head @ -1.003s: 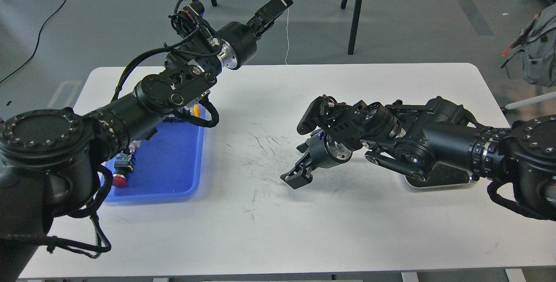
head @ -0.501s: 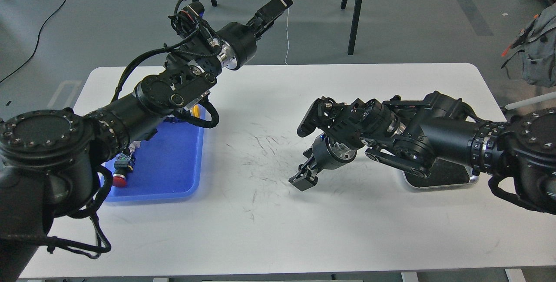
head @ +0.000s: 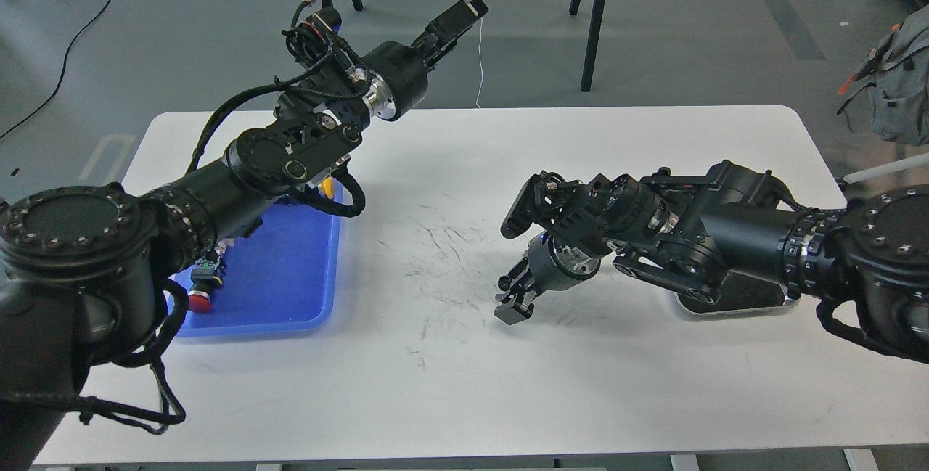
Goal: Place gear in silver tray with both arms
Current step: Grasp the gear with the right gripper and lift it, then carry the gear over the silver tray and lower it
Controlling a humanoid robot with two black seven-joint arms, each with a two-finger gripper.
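The right tool [head: 512, 300], grip unclear, hangs over bare table [head: 464, 384]; its arm [head: 697, 228] hides the silver tray [head: 755, 305].

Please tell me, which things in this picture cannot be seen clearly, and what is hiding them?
All from the head view:
- Silver tray: mostly hidden under the right arm; whether it holds anything cannot be told.
- Blue tray: its left part and contents are covered by the left arm; only a red-tipped part and a yellow thing show.
- Right gripper: dark, seen end-on; jaws unclear.
- Gear: small and dark, at the right gripper's fingers.
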